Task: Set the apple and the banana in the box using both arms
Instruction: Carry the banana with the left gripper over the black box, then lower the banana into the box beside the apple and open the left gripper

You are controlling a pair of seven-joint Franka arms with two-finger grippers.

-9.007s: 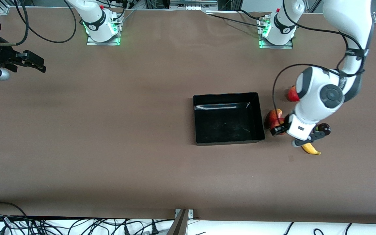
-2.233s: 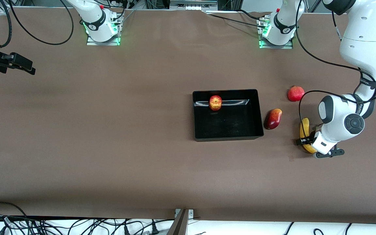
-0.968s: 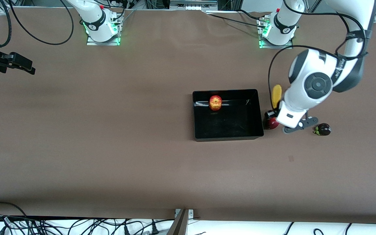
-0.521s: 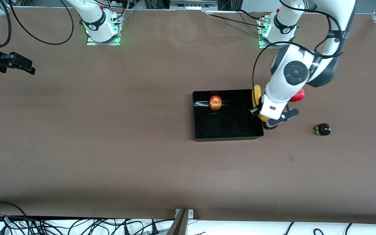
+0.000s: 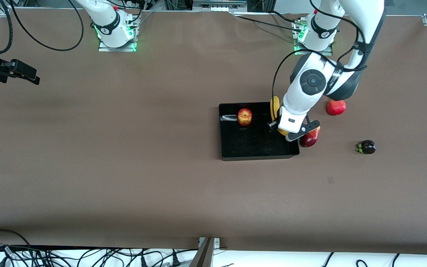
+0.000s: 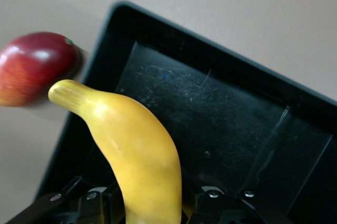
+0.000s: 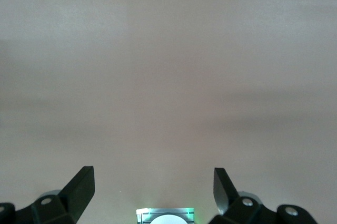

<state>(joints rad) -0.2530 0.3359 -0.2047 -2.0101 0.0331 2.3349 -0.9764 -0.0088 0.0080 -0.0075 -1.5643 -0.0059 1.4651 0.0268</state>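
The apple point(image 5: 244, 116), red with yellow blotches, lies in the black box point(image 5: 252, 144), by the wall nearest the robots' bases. My left gripper point(image 5: 275, 126) is shut on the yellow banana point(image 5: 274, 106) and holds it in the air over the box's end toward the left arm. In the left wrist view the banana point(image 6: 138, 153) stands out from between the left gripper's point(image 6: 152, 205) jaws, above the box's floor point(image 6: 226, 124). My right gripper point(image 5: 22, 71) waits open above the table's right-arm end; the right gripper point(image 7: 152, 182) has only bare table under it.
An oblong dark-red-and-yellow fruit point(image 5: 311, 136) lies just outside the box toward the left arm's end and shows as the red fruit point(image 6: 34, 66) in the left wrist view. A round red fruit point(image 5: 336, 107) and a small dark fruit point(image 5: 367, 147) lie farther that way.
The left arm has carried the banana from beside the box, above the oblong fruit, to over the box's end. The right arm has not moved.
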